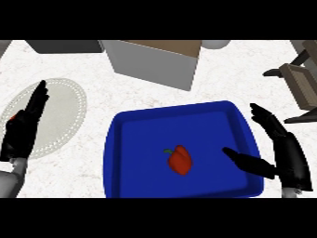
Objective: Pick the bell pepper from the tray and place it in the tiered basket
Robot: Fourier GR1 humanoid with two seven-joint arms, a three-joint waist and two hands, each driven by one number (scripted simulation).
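Fingers (pixel 267 122) of the right hand (pixel 287 155) spread wide over the blue tray (pixel 181 116), right of the bell pepper (pixel 180 160); left hand (pixel 23 128) rests open.

The tray (pixel 130 139) lies near the front of the counter (pixel 236 79), a little right of the middle. The bell pepper (pixel 180 160) lies in the tray. A plate (pixel 68 100) lies to the left of the tray. A box (pixel 157 60) stands behind the tray, at the far side. The tiered basket (pixel 308 76) stands at the far right.

The left hand (pixel 23 128) is over the plate. The right hand (pixel 281 148) is over the right rim of the tray.
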